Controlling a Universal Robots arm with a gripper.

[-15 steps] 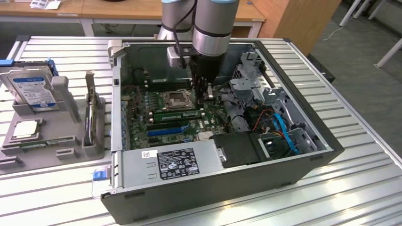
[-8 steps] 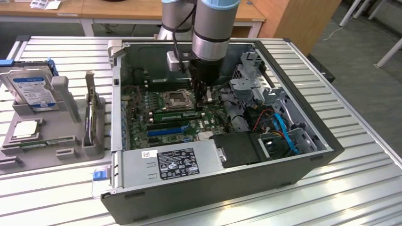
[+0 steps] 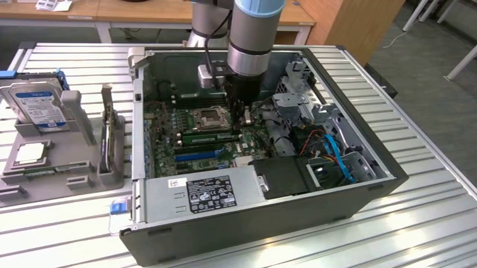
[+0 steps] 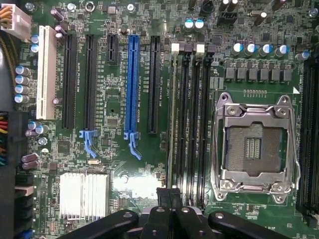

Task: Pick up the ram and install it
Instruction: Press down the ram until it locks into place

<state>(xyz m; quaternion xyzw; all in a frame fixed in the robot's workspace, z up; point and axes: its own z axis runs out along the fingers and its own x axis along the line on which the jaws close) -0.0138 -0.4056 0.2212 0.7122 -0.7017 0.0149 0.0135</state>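
The ram (image 3: 205, 135) is a thin green stick standing on edge in a memory slot beside the empty CPU socket (image 3: 209, 118), inside the open computer case. In the wrist view the ram (image 4: 172, 124) is seen edge-on as a narrow line in the outermost slot of the bank next to the socket (image 4: 254, 144). My gripper (image 3: 237, 125) reaches down into the case over one end of the stick. Its black fingers are shut together, and the gripper (image 4: 169, 196) sits right at the ram's end. I cannot tell whether they touch it.
The case walls (image 3: 350, 111) and drive cage close in on the exterior view's right, with blue and orange cables (image 3: 332, 151) there. The power supply (image 3: 201, 192) lies at the front. A grey holder with a hard drive (image 3: 37, 106) stands outside the case on the exterior view's left. Expansion slots (image 4: 132, 84) and a heat sink (image 4: 83, 194) flank the memory bank.
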